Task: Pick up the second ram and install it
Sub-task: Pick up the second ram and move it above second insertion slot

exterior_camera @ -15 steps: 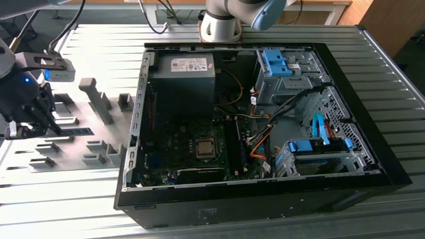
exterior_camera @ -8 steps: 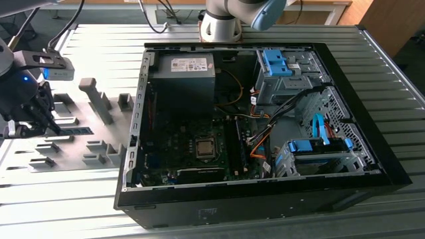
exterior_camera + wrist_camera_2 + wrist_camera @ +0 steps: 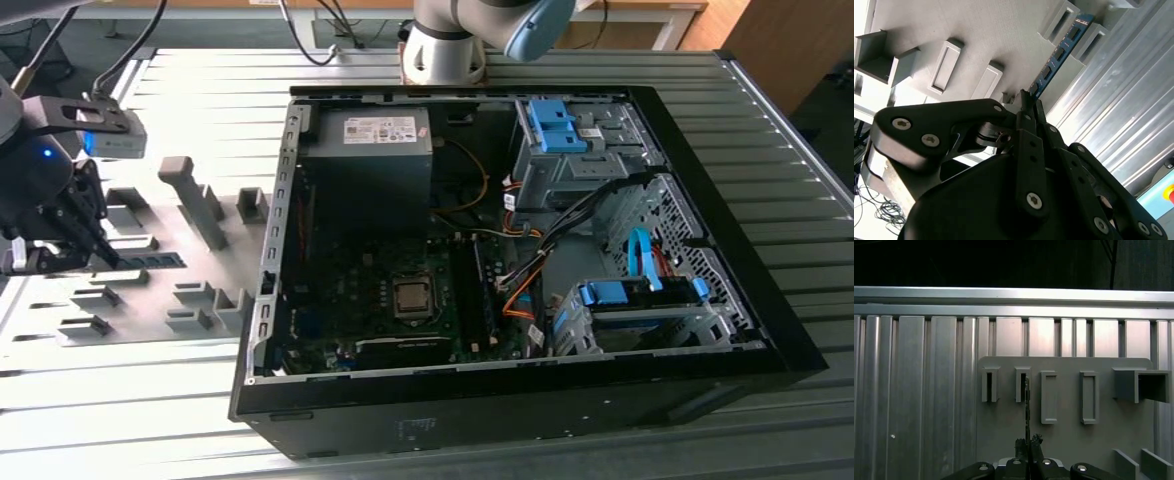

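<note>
Ram's already picked up, I think: in the second wrist view the gripper (image 3: 1030, 97) is pinched tight on one end of the ram (image 3: 1059, 52), w/ the other end between two gray blocks (image 3: 1054, 22). That's far left in the exterior view, well apart from the PC (image 3: 787, 345). I'd say the next step is to carry the ram to the PC.

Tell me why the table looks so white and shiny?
Exterior view: light glares off the table, while the case is dim inside. Second wrist view: the near gripper looks black, the ram lit blue. First wrist view: darkness beyond the table.
</note>
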`<action>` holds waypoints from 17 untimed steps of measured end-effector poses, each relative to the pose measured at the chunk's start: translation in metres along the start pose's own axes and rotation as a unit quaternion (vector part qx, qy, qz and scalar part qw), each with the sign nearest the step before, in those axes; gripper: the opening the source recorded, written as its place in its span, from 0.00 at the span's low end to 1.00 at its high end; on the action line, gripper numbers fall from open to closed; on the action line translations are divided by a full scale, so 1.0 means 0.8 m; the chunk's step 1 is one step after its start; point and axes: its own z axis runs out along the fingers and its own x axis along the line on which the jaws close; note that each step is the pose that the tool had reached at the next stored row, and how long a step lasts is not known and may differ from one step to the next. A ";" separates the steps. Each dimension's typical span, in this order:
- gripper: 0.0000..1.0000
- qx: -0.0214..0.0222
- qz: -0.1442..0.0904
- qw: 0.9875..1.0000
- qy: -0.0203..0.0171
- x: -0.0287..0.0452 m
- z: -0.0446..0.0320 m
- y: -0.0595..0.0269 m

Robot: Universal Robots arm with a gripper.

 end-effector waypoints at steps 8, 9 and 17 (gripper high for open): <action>0.14 0.000 0.000 1.000 0.000 -0.0001 -0.0038 0.000; 0.14 0.000 0.000 1.000 0.000 -0.0001 -0.0044 0.000; 0.14 0.000 0.000 1.000 0.000 -0.0002 -0.0092 0.000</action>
